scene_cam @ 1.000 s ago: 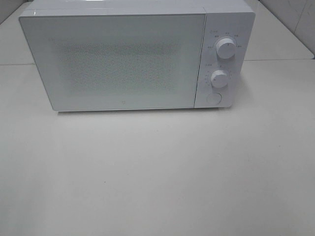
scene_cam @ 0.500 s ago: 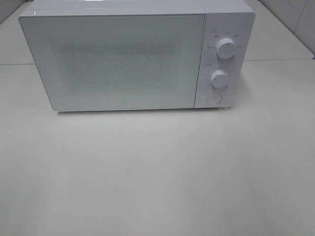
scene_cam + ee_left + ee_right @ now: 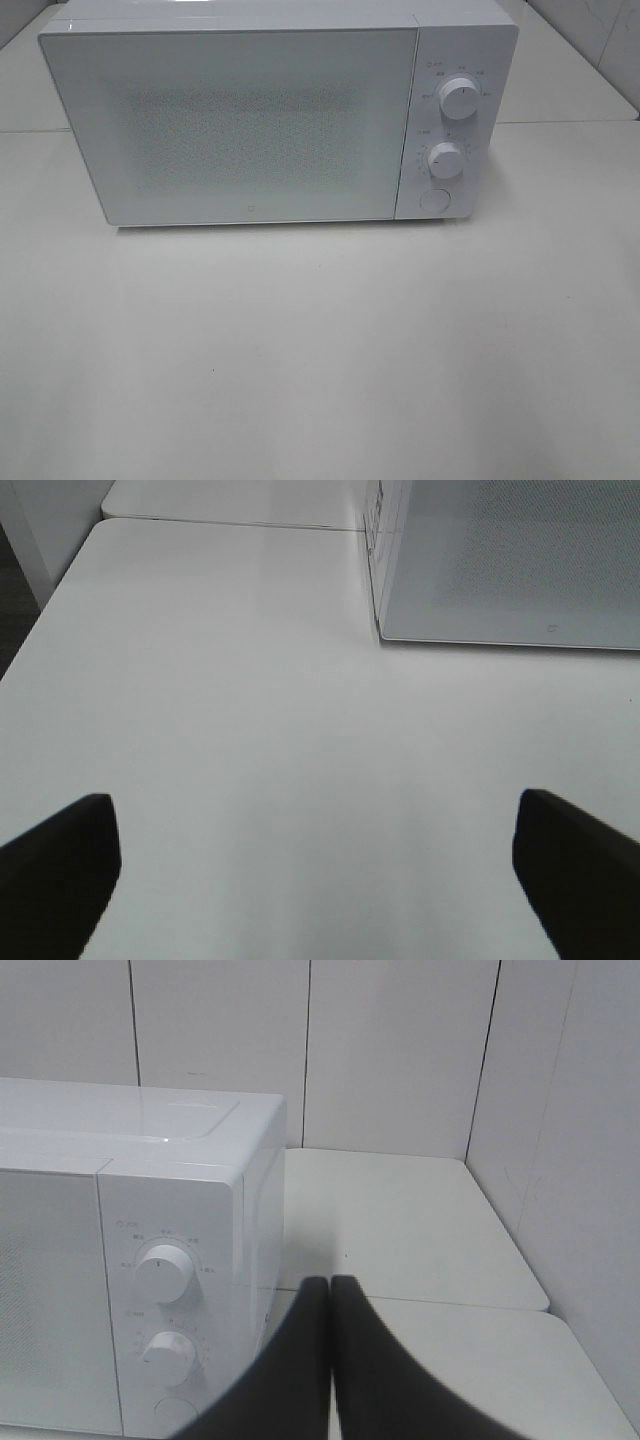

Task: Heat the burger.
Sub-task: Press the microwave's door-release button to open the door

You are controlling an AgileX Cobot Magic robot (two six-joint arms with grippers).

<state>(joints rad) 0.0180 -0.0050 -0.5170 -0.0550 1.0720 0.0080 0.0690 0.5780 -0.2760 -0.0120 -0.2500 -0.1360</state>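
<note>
Shut microwave door [image 3: 240, 120] hides the inside; left end effector [image 3: 315, 805] wide, right end effector [image 3: 331, 1285] closed.

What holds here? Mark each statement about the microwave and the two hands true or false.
1. The microwave has its door closed. True.
2. The left hand is shut. False: its fingers stand wide apart.
3. The right hand is shut, gripping nothing. True.
4. A burger lies in front of the microwave. False: no burger shows in any view.
5. The microwave has three knobs. False: only an upper knob and a lower knob, with a round button below.
</note>
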